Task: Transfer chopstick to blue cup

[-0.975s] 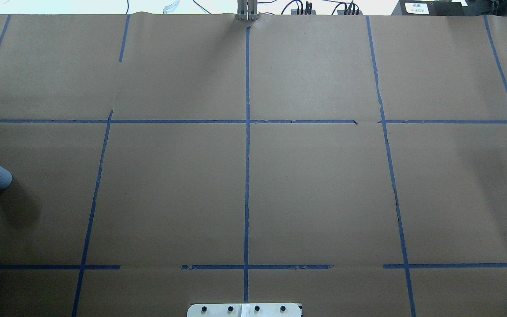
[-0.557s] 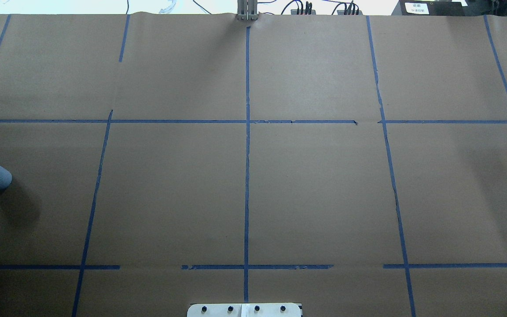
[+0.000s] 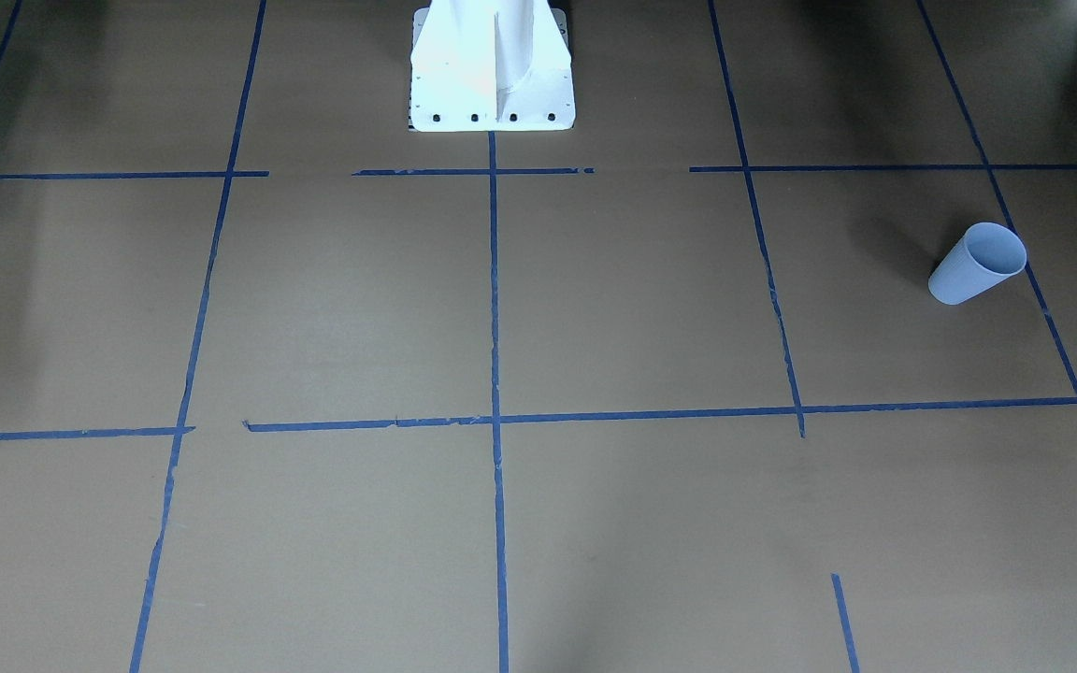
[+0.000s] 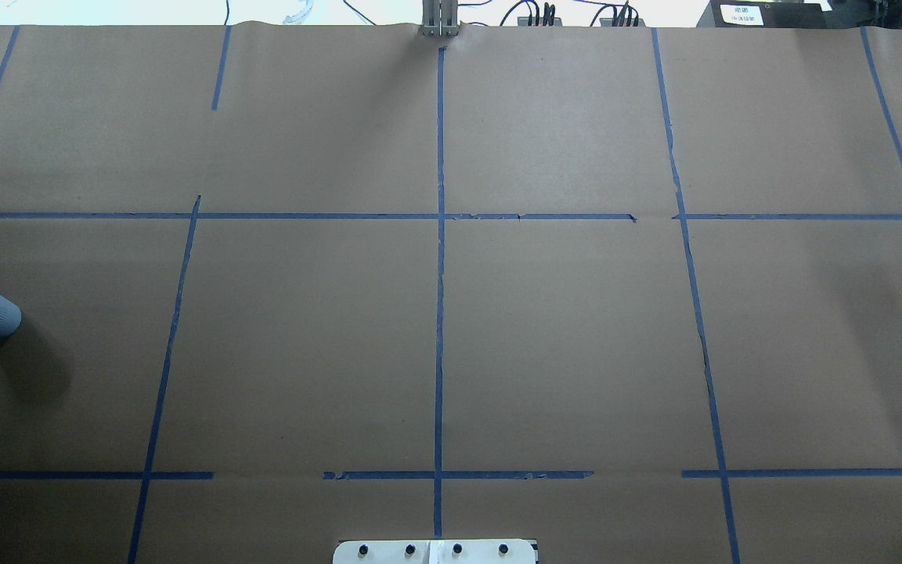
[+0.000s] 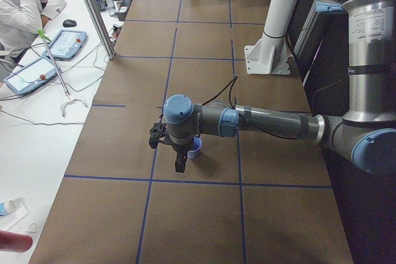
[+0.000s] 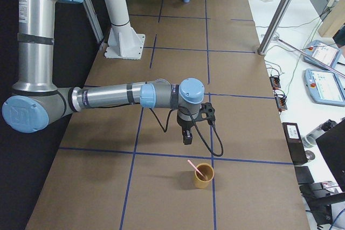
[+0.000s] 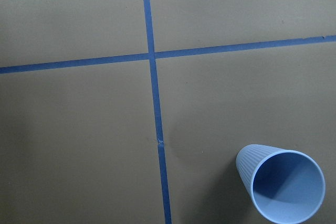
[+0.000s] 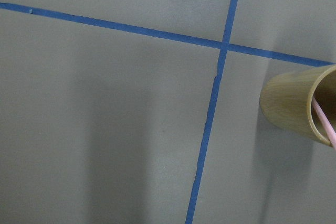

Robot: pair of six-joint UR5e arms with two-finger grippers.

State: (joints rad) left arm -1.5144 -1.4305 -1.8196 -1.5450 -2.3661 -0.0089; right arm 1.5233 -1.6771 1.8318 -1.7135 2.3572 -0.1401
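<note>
Thin pink chopstick [image 6: 194, 167] first
It leans in a round tan cup [image 6: 202, 182], far from the ribbed light-blue cup [image 3: 973, 268]. My right claw [image 6: 186, 138] hangs near the tan cup, open or not I cannot tell; it must centre over the stick.

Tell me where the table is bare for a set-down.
The middle of the brown paper-covered table is bare, from the white pedestal base to the far edge. Crowded only at the ends: ribbed light-blue paper cup by the left claw, tan cup holding the thin pink chopstick by the right claw.
</note>
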